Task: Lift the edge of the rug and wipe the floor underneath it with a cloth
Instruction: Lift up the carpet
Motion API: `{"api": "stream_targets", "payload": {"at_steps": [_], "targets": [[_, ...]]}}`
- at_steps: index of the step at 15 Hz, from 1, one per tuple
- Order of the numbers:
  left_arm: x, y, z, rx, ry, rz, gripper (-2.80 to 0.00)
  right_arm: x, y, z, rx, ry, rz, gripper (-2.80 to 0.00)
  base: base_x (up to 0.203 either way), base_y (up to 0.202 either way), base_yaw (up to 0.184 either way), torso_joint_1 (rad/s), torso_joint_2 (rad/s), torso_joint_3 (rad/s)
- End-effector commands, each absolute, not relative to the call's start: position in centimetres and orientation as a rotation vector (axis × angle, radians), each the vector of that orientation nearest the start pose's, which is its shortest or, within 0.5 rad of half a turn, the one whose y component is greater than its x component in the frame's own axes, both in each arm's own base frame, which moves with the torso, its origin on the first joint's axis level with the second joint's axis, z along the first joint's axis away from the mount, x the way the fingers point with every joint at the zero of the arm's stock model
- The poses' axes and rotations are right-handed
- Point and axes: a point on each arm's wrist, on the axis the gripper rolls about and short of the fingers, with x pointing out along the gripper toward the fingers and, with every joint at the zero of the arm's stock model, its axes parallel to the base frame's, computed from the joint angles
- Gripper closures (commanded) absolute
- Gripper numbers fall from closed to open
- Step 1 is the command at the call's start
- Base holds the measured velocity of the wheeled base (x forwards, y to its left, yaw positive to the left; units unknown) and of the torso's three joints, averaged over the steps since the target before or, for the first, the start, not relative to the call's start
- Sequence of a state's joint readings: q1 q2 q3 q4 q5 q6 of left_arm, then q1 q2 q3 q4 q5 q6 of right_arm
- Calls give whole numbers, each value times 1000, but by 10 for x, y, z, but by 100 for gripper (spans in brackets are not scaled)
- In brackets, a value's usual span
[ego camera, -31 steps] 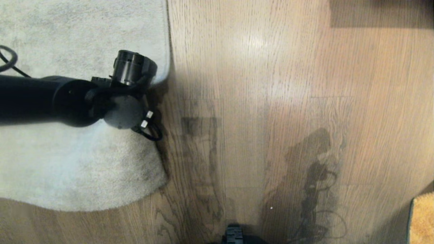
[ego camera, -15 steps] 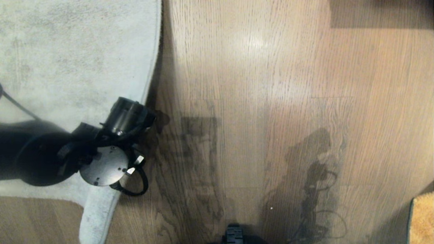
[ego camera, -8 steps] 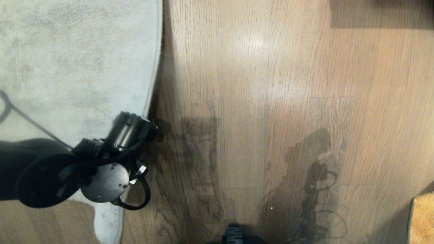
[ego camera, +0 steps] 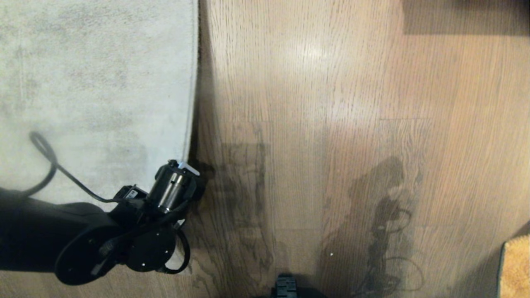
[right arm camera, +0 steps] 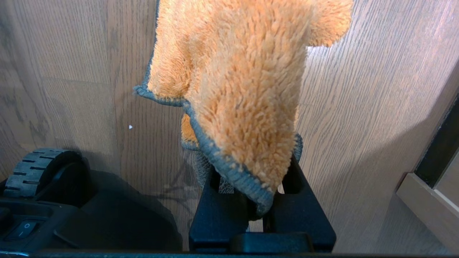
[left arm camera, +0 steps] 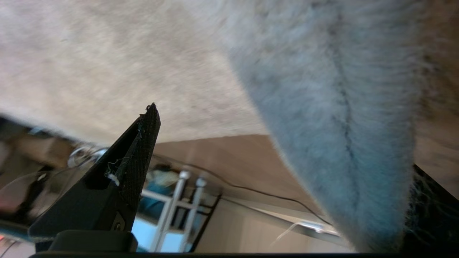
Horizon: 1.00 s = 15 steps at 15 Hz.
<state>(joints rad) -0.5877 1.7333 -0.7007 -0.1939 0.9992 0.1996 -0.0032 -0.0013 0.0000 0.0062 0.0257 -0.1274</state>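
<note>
In the head view the grey rug fills the upper left of the frame, and the rug edge [ego camera: 191,103] runs straight down to the left arm's wrist at lower left. The left tool [left arm camera: 283,179] sits at that border; in the left wrist view its fingers [left arm camera: 140,143] stand wide apart, with a fold of grey pile hanging between them against the far finger, while the beige backing spreads overhead. No clamp on the rug is visible. The floor [ego camera: 331,124], brown wood-grain planks, takes up the rest of the frame. The right tool [right arm camera: 251,200] is closed narrow on the cloth [right arm camera: 236,89], an orange fluffy rag with grey trim, hanging over the planks; its corner shows at lower right in the head view.
</note>
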Motion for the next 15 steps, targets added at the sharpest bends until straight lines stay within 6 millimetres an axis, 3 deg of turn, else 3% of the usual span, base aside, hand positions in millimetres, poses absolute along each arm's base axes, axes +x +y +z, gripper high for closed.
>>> {"api": "stream_targets", "payload": {"at_steps": [1, 10, 15], "targets": [[232, -131, 105, 838, 658, 363, -280, -23, 1, 75, -129, 5, 23, 0, 0, 0, 0, 0, 0, 0], [241, -138, 97, 836, 620, 430, -280, -23, 1, 75, -129, 5, 23, 0, 0, 0, 0, 0, 0, 0], [240, -153, 91, 824, 574, 407, -280, -23, 1, 75, -129, 5, 23, 0, 0, 0, 0, 0, 0, 0]]}}
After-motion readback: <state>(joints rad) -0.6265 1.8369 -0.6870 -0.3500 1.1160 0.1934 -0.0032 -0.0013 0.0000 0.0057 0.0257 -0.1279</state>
